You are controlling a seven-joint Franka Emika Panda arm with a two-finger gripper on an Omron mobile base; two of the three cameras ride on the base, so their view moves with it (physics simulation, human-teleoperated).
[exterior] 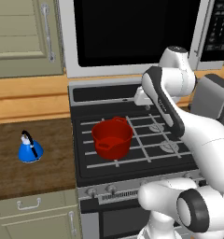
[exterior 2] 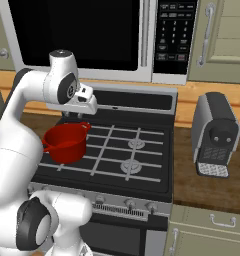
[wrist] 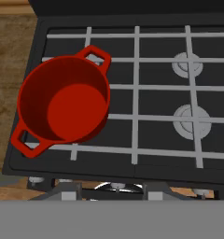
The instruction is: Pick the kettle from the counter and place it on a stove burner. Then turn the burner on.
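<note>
The kettle (exterior: 30, 148) stands untouched mid-counter (exterior: 34, 172); gripper (wrist: 111, 190) above the stove (grip state unclear).

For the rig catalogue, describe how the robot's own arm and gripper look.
The glossy white arm is built of rounded, tubular segments, with dark grey to black bands and round caps at the joints. A long dark strip runs along the forearm link. The white hand block is boxy. No cables or lettering can be made out; the gripper's fingers aren't clearly visible.
</note>
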